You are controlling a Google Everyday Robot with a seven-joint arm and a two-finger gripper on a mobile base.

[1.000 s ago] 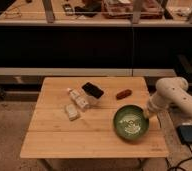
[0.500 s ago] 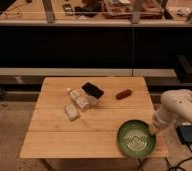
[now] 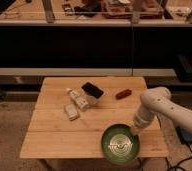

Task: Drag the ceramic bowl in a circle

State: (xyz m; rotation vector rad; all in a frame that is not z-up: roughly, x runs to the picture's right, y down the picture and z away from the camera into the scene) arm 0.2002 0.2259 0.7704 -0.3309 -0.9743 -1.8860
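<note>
The green glazed ceramic bowl (image 3: 120, 143) sits at the front right of the wooden table (image 3: 59, 135), its rim reaching the table's front edge. My white arm comes in from the right and bends down to the bowl. My gripper (image 3: 134, 130) is at the bowl's upper right rim, touching or just inside it.
A flat black rectangular object (image 3: 92, 90) lies at the table's back middle. Small white blocks (image 3: 71, 111) and a white bottle-like item (image 3: 78, 98) lie left of centre. A small red-brown item (image 3: 123, 94) lies at the back right. Dark shelving stands behind the table.
The bowl has been dragged from the right middle of the table toward the front edge and slightly left. My gripper has moved down with it.
</note>
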